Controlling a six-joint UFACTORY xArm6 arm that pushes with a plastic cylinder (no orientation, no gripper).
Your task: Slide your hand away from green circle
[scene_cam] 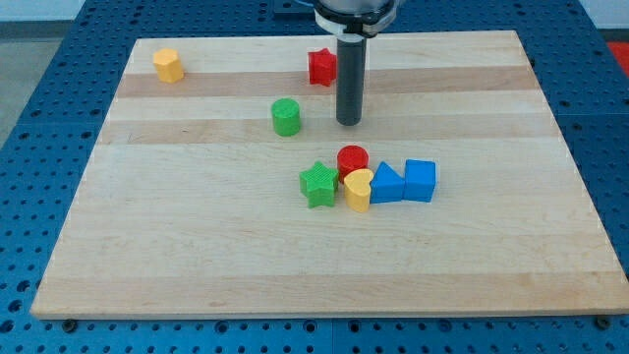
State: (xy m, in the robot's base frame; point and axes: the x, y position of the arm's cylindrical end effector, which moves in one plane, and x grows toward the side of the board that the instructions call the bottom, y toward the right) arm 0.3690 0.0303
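Camera view: tip (349, 123), bare rod with no tool to spread or pinch, near green circle (286, 117) at its 3 o'clock; best slid toward 9 o'clock, clear of red star (322, 67).

Pale wooden board (197, 246), smooth, matt grain. Ribbed matt plastic on green circle (286, 117) and green star (318, 184). Dark matt rod (350, 84). Perforated blue metal table (39, 69) beneath.
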